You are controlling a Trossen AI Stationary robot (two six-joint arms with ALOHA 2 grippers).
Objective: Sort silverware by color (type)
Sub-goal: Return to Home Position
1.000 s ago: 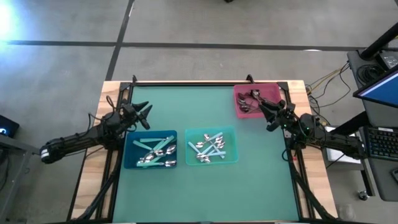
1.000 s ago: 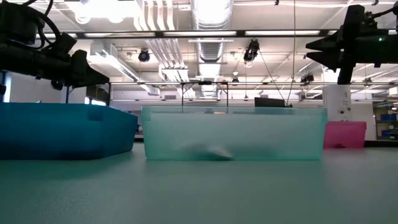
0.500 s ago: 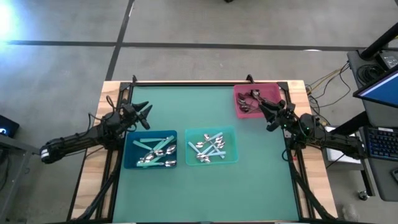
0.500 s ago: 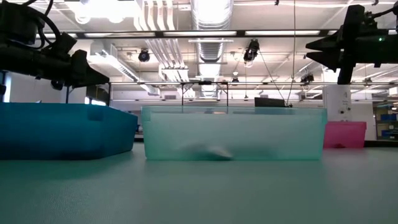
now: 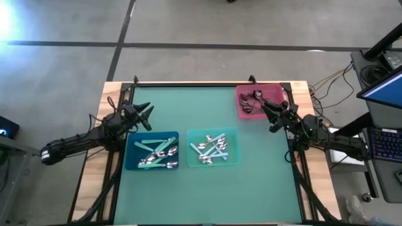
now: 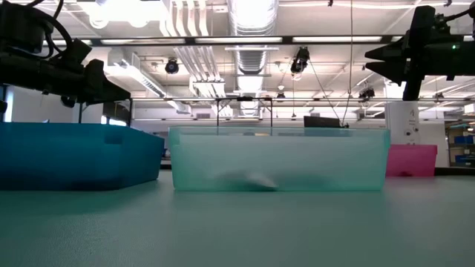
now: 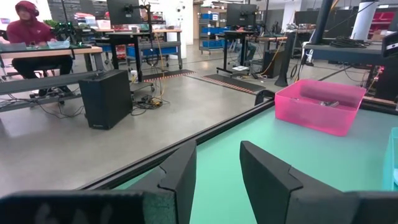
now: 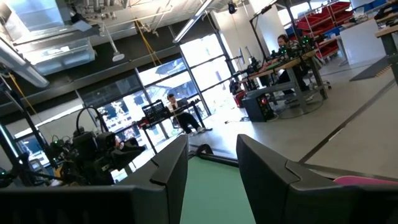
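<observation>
The spoons lie sorted in three bins in the high view. Teal-handled and silver spoons (image 5: 157, 154) rest in the blue bin (image 5: 132, 158). More silver and teal-handled spoons (image 5: 211, 150) lie in the light teal bin (image 5: 233, 134). Dark spoons (image 5: 251, 100) sit in the pink bin (image 5: 274, 94). My left gripper (image 5: 148, 118) hovers open above the table, just beyond the blue bin's far left corner, holding nothing. My right gripper (image 5: 268, 115) hovers open at the pink bin's near edge, also empty. Both wrist views show open, empty fingers (image 7: 217, 177) (image 8: 211, 163).
A green mat (image 5: 207, 188) covers the table, bare on its near half and far left. The table's black frame rail (image 5: 188, 83) runs along the far edge. In the low view the bins (image 6: 278, 159) stand in a row. People sit at desks far behind.
</observation>
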